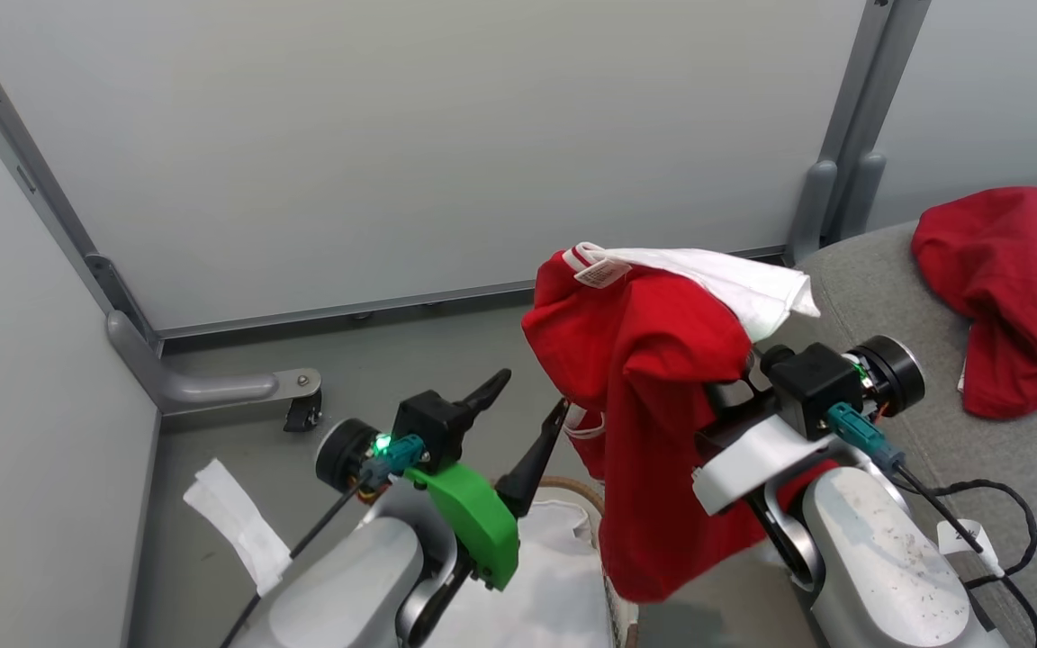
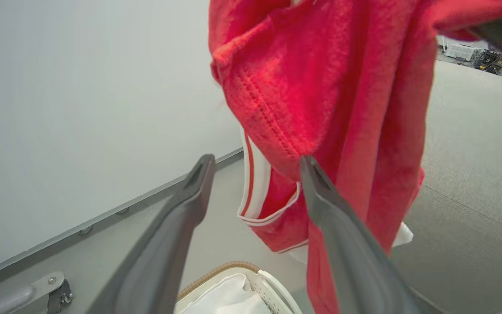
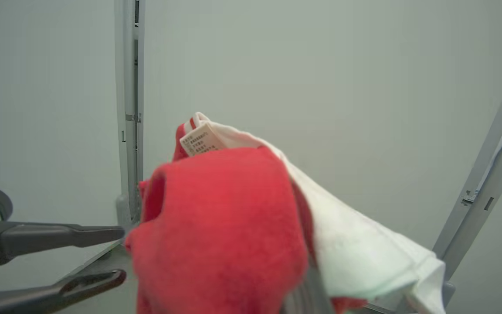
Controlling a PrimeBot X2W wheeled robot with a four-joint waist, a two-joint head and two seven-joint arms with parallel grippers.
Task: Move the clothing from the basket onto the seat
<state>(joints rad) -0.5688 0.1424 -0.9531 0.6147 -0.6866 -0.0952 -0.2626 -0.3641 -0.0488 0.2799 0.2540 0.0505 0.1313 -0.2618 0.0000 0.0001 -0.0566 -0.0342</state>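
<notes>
A red garment [image 1: 644,378] with white trim and a white label [image 1: 602,270] hangs in the air, draped over my right gripper [image 1: 734,391], which is shut on it with its fingers buried in fabric. The same clothing [image 3: 220,226] covers that gripper in the right wrist view. Just left of the cloth my left gripper [image 1: 527,400] stands open; in its own view one fingertip [image 2: 307,163] touches the garment's hem [image 2: 320,87]. Below is the basket's brown rim [image 1: 572,488] with its white liner [image 1: 554,576]. A second red garment [image 1: 1005,288] lies on the grey seat [image 1: 888,279].
Grey partition walls close off the back and left. A partition foot with a caster wheel [image 1: 302,409] stands on the floor at left, near a white scrap [image 1: 235,522]. A black cable [image 1: 978,504] loops over the seat beside my right arm.
</notes>
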